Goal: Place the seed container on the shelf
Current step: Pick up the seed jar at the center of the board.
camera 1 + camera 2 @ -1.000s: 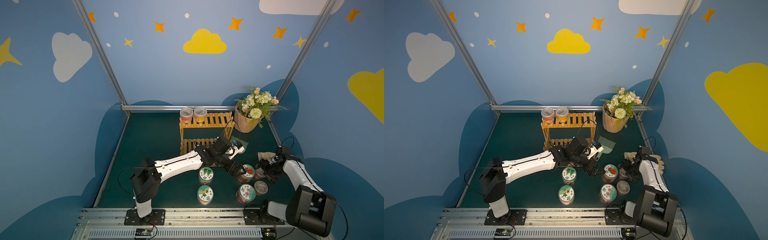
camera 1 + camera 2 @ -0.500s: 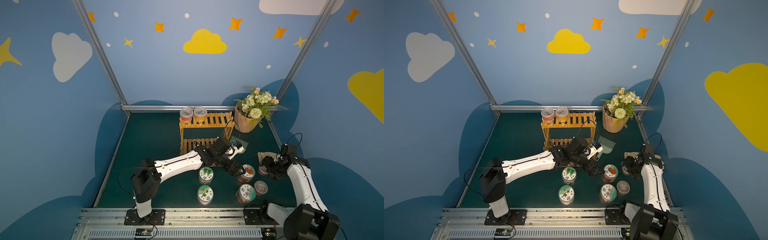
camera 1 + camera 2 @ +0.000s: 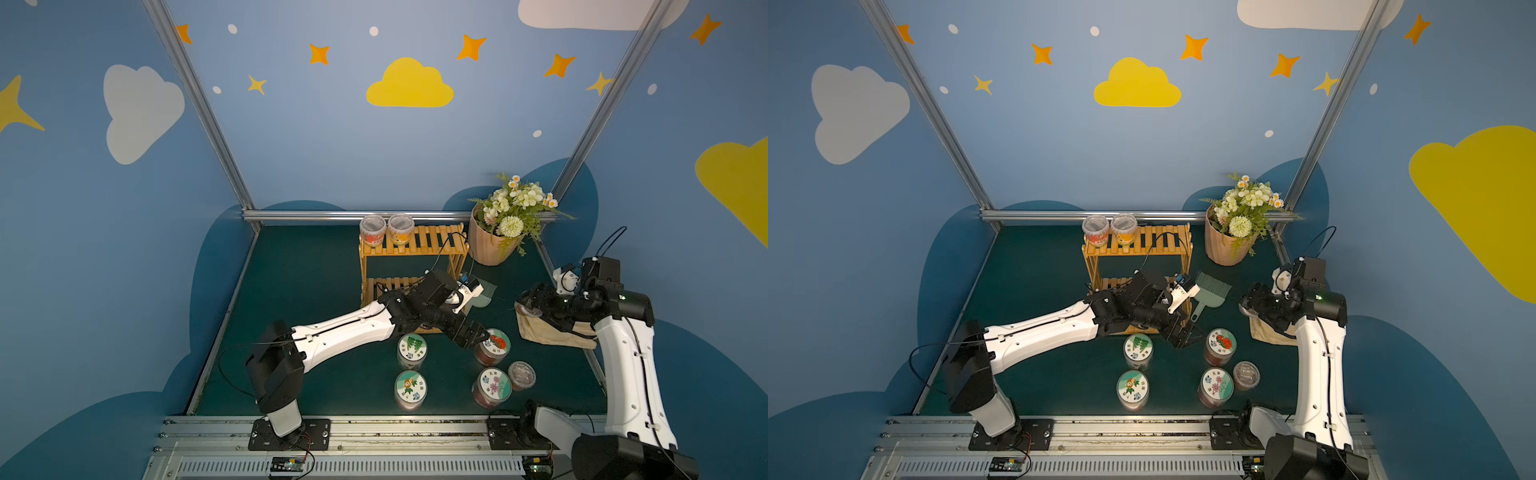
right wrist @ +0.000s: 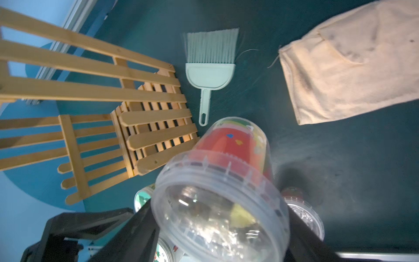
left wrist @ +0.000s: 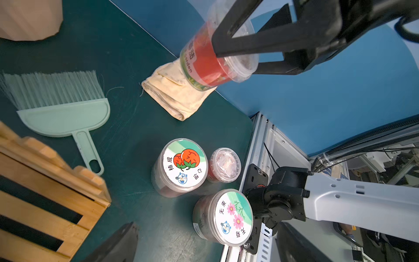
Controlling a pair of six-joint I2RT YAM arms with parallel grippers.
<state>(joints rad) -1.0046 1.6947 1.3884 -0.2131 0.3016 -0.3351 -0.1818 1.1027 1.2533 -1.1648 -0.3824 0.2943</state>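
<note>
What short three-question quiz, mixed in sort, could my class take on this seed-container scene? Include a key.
1. True or false: the right tool holds a red-labelled seed container.
2. How many containers stand on the top tier of the shelf? A one, B two, C four.
3. Name the thing lying between the shelf and the cloth.
Key: 1 true; 2 B; 3 the green brush.
</note>
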